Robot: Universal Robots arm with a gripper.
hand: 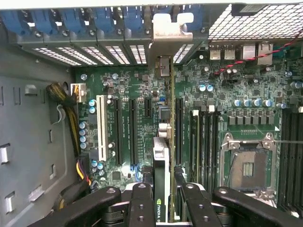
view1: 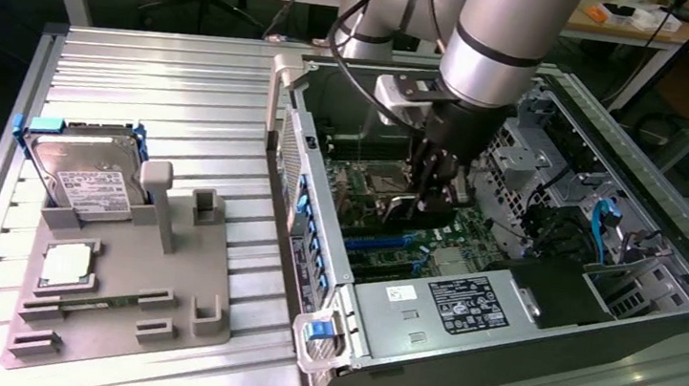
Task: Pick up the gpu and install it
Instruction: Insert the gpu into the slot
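Observation:
My gripper (view1: pixel 437 191) reaches down into the open computer case (view1: pixel 310 276) and is shut on the gpu (view1: pixel 442 207). From the wrist camera the gpu (hand: pixel 162 163) appears edge-on, its black cooler with a green label sitting between my black fingers (hand: pixel 142 201). Its silver bracket (hand: pixel 166 29) stands at the case's rear slot openings, among the blue latches. The card hangs upright just over the black expansion slots of the motherboard (hand: pixel 128 94). Whether its lower edge sits in a slot is hidden.
A silver hard drive (view1: pixel 84 175) and a square processor chip (view1: pixel 65 265) rest on the grey fixture (view1: pixel 126 324) at the exterior view's left. Inside the case are the power supply (view1: pixel 461 306), the processor socket (hand: pixel 248 168), memory slots (hand: pixel 203 142) and yellow-black cables (hand: pixel 71 123).

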